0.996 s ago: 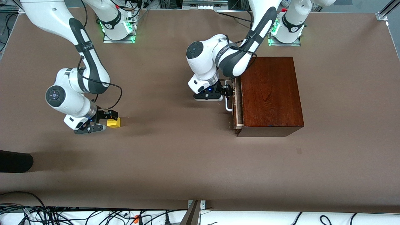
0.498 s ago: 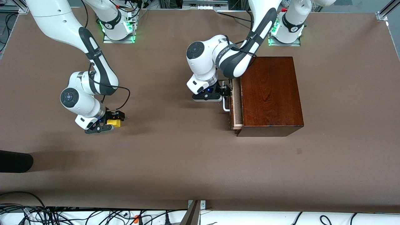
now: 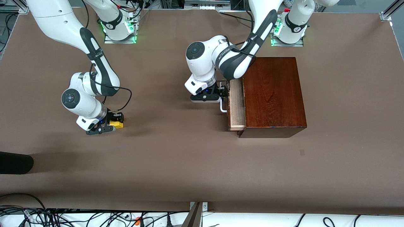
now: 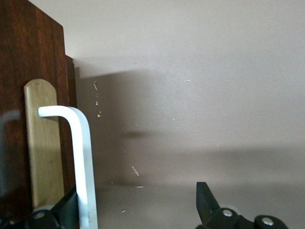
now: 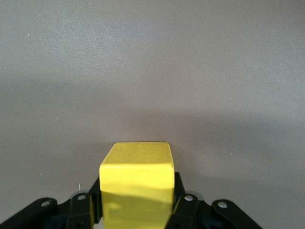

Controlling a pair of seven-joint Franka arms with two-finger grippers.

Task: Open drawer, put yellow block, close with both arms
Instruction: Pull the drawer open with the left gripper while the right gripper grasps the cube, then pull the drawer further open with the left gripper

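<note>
Drawer (image 3: 236,107) was part-open, sticking out of the wooden box (image 3: 273,94) toward the right arm's end of the table. Left gripper (image 3: 222,93) sat at the white handle (image 4: 78,157), one finger (image 4: 207,202) well off it, so not clamped, more hooked. Right gripper (image 3: 115,121) was clenched on the yellow block (image 5: 137,183), low at the table (image 3: 176,157). Best to pull straight along the slide, level and steady, until the opening fits the block, then lift it clear before carrying across.
</note>
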